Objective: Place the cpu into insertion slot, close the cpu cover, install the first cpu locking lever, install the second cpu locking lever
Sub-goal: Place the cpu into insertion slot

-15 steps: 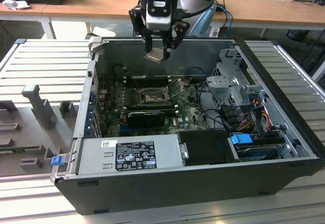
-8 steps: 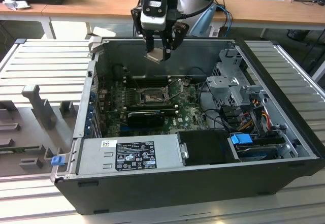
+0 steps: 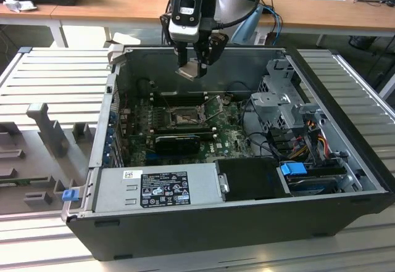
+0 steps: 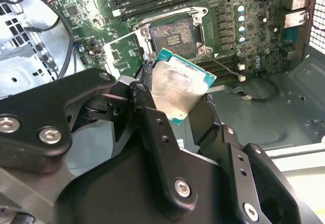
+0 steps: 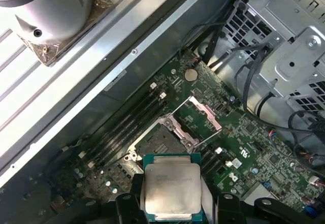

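My gripper [image 3: 192,67] hangs over the back of the open computer case, shut on the cpu [image 3: 189,70]. In the second wrist view the cpu [image 4: 177,87] [image 5: 171,186], a silvery square chip with a green edge, sits tilted between the black fingers [image 4: 143,99]. The insertion slot [image 3: 182,118] [image 4: 172,33] [image 5: 158,141] lies bare on the green board below, well apart from the chip. The cpu cover [image 5: 205,113] [image 4: 118,56] is swung open beside the socket. A thin wire lever [image 4: 226,67] sticks out on the other side of it.
Black memory slots [image 3: 179,98] run behind the socket and a long black card [image 3: 177,141] lies in front of it. A silver power supply [image 3: 157,187] fills the case front. A metal drive cage [image 3: 281,96] and cables [image 3: 308,137] crowd the exterior view's right.
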